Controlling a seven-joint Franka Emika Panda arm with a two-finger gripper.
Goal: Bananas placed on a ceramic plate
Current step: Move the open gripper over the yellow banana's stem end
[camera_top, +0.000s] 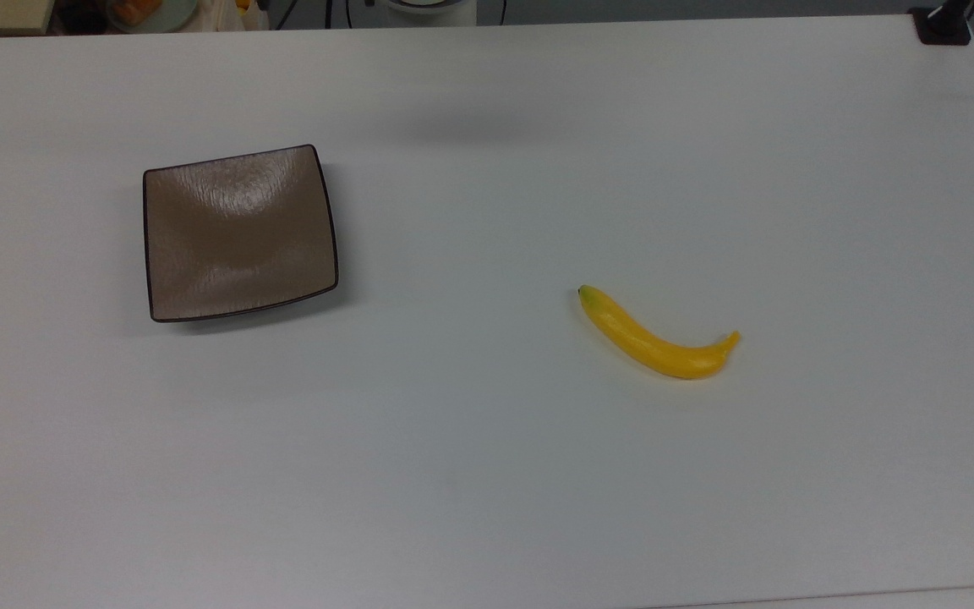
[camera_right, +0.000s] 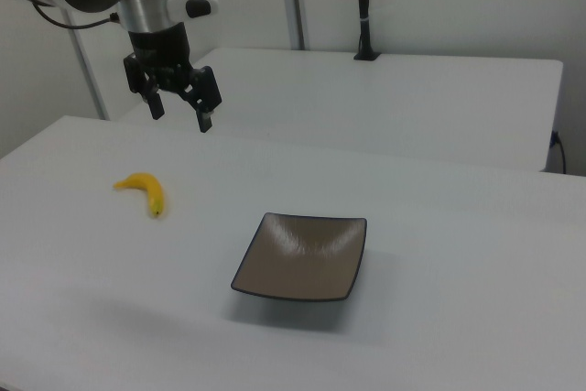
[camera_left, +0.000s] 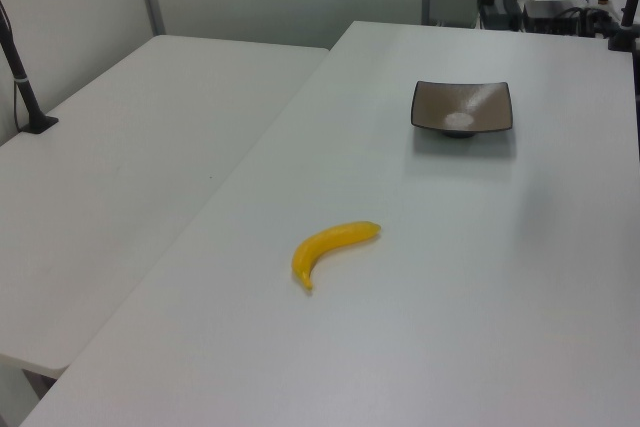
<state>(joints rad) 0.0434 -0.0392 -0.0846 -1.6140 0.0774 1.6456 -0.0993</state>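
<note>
A slim, curved yellow banana (camera_top: 656,340) lies flat on the white table, right of centre in the top view; its greenish tip points to the top view's left. It also appears in the left view (camera_left: 330,250) and the right view (camera_right: 145,190). The square, glossy brown ceramic plate (camera_top: 238,233) (camera_right: 303,257) sits bare on the top view's left, well apart from the banana (camera_left: 462,107). In the right view my gripper (camera_right: 181,114) hangs open and bare, high above the table, up and to the right of the banana.
The white table (camera_top: 487,474) has wide bare surface around both objects. A second white table (camera_left: 120,197) adjoins it on the left view's left. A black clamp post (camera_top: 943,24) stands at the top view's far right corner. Clutter lies beyond the far edge.
</note>
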